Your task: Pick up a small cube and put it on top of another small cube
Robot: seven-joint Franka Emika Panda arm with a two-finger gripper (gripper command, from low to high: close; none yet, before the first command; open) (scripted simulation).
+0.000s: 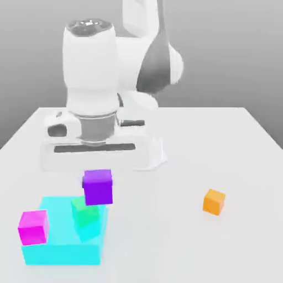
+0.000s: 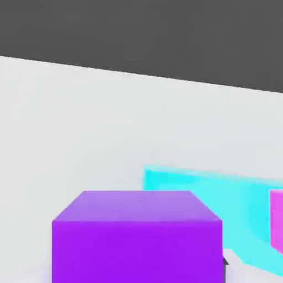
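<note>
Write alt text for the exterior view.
A white robot arm's gripper holds a purple cube just above a green cube on a flat cyan block. A magenta cube sits on the block too; an orange cube lies apart on the white table.

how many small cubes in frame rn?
4. Purple cube just above the green cube, which sits on the cyan block; magenta cube on that block's corner at the exterior view's left; orange cube alone on the table, right. The arm may hide others.

My arm (image 1: 97, 61) is glossy white with rounded, bulky housings and a dark grey joint cover. Below its white cylinder I see a grey metal collar and a flat white hand body with a dark slot.
</note>
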